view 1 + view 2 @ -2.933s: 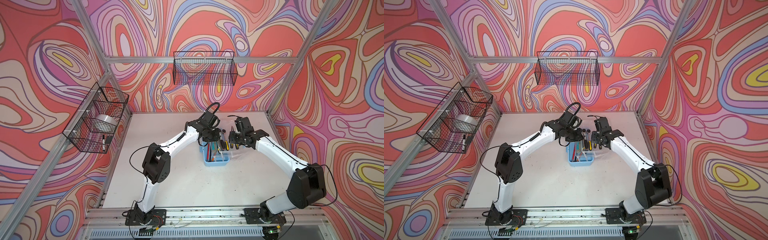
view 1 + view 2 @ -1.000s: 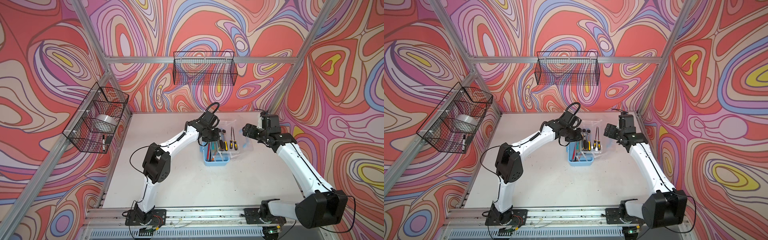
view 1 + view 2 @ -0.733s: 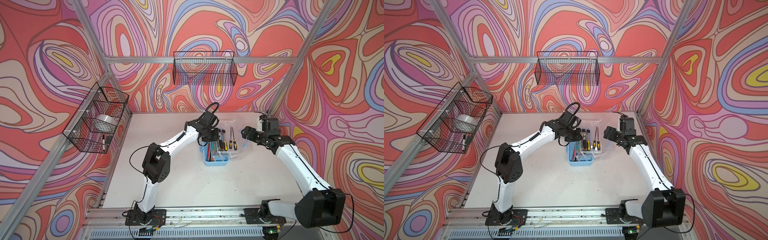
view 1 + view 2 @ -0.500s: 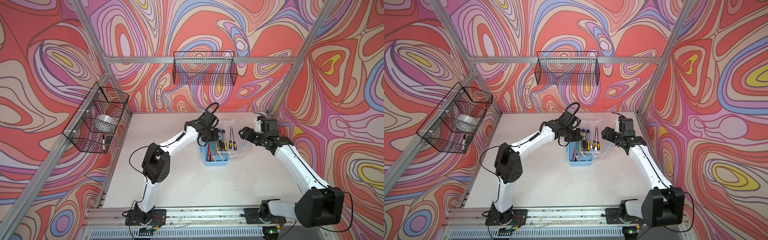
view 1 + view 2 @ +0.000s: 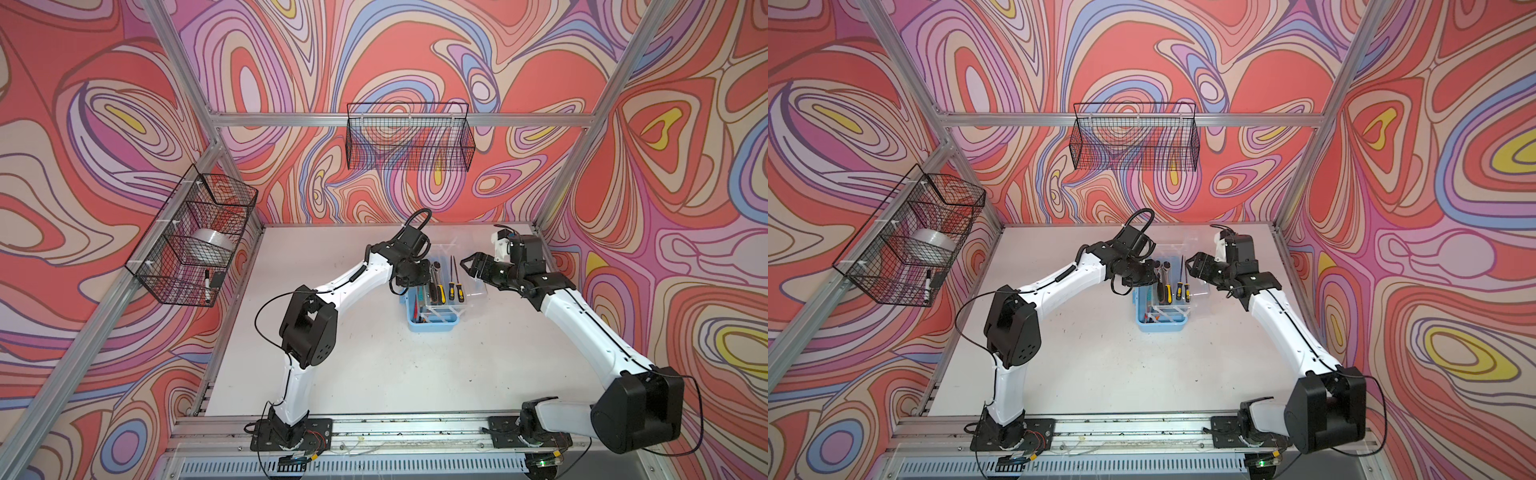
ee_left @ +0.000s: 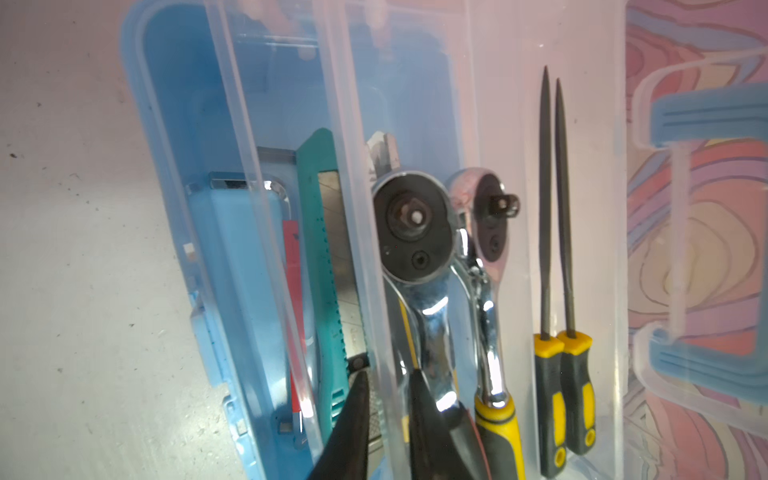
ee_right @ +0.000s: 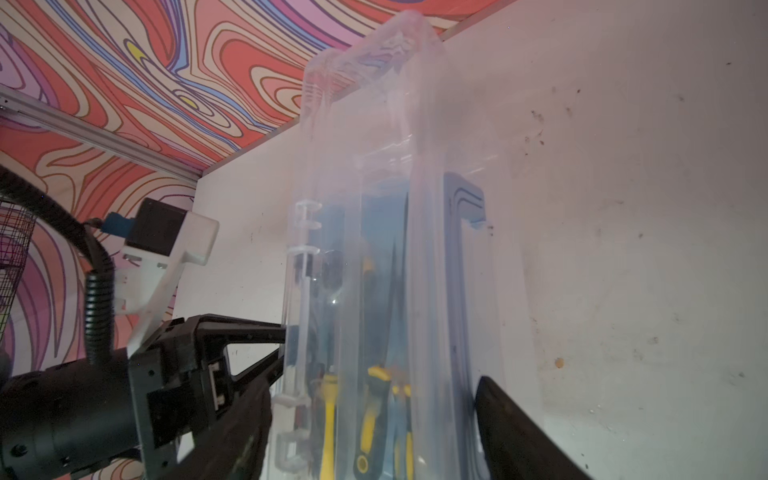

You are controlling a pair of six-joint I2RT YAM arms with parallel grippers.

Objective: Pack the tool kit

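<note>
Logged light-blue case [image 5: 432,322] with clear lid [image 7: 374,166] open, mid-back on white table [image 5: 374,374]. Read ratchets [image 6: 411,224] and teal cutter [image 6: 320,257] plainly in left wrist view; in top views got little beyond yellow-handled drivers [image 5: 455,291]. Noted long axis front-to-back, driver tips toward back wall [image 5: 291,62]. Found right gripper [image 5: 471,266] spread wide astride lid; left gripper [image 6: 388,382] narrowly parted at lid edge, grip unclear.

Left wrist view: fingers [image 6: 353,424] of left hand [image 6: 390,374] cropped by frame edge; whether they pinch anything, undetermined. Grips of 2 ratchets [image 6: 432,316] and one end of case [image 6: 232,291] also cropped.
Right wrist view: right hand [image 7: 374,388] fingers [image 7: 515,428] cropped; tools [image 7: 370,399] blurred behind clear lid [image 7: 419,124].
In a top view: black item [image 5: 216,279] in wire basket [image 5: 166,266] too small to identify.
</note>
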